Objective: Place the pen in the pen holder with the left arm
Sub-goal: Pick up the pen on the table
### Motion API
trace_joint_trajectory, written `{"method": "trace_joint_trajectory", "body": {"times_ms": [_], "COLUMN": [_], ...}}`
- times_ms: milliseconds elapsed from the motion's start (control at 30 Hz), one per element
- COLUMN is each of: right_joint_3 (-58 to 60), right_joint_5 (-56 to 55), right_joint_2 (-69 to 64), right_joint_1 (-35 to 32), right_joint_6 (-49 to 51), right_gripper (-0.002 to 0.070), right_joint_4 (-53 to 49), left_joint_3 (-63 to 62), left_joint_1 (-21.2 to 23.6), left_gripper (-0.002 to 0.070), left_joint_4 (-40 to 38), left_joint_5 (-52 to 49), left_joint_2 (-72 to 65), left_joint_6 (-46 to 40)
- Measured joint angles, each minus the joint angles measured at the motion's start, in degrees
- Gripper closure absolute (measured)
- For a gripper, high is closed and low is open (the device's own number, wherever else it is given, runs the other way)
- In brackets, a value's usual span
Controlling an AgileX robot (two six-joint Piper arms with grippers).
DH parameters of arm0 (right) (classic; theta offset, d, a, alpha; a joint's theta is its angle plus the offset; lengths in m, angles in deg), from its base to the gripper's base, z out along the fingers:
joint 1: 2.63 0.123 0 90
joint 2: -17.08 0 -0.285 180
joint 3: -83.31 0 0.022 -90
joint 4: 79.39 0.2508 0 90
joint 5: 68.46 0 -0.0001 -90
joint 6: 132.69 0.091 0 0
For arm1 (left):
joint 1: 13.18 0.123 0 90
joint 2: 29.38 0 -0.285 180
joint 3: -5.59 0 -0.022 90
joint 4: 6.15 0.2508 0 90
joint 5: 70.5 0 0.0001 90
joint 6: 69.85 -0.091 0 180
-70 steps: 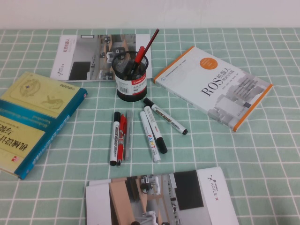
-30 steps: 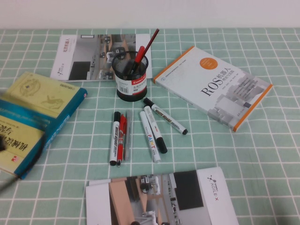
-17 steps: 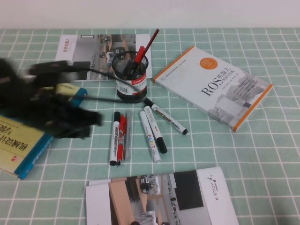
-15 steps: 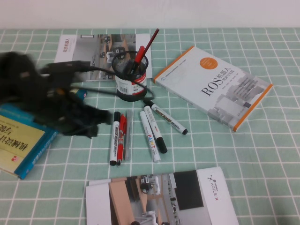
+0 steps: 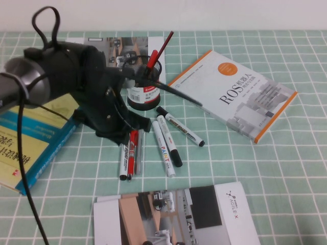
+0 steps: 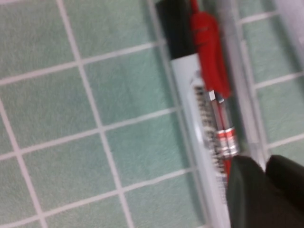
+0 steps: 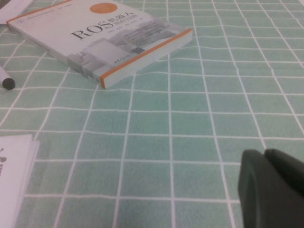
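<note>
While the left claw point(image 5: 122, 133) hovers, green checked cloth point(image 5: 286, 168) spreads.

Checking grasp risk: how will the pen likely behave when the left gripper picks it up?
The pen looks rigid and light. Its round barrel may roll if nudged. It touches the red pen, which may shift along. The left gripper hovers over its capped end.

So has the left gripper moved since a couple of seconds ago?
Yes. The left gripper has swung in from the left, past the teal book, and now hangs over the pen.
</note>
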Motion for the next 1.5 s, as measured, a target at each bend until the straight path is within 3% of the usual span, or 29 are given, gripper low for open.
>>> {"method": "trace_joint_trajectory", "body": {"times_ms": [200,433,700,1200,1500], "right_joint_3": [0.0,0.0,0.0,0.0,0.0], "right_joint_5": [0.0,0.0,0.0,0.0,0.0], "right_joint_2": [0.0,0.0,0.0,0.0,0.0], "right_joint_1": [0.0,0.0,0.0,0.0,0.0], "right_joint_6": [0.0,0.0,0.0,0.0,0.0], "right_gripper": [0.0696,0.0696,0.0696,0.0696,0.0696], "right_joint_4": [0.0,0.0,0.0,0.0,0.0], "left_joint_3": [-0.1,-0.3,-0.4,-0.4,-0.4], "left_joint_1": [0.0,0.0,0.0,-0.1,-0.1], "left_gripper": [0.0386,0.0334,0.0337,0.0347,0.0571], "left_joint_4": [0.8,2.2,6.5,6.0,5.9], "left_joint_5": [-1.3,-0.9,-0.9,2.2,1.9], "left_joint_2": [-1.6,-3.2,-5.0,-7.3,-7.6], "left_joint_6": [0.4,2.3,3.5,3.6,3.0]}}
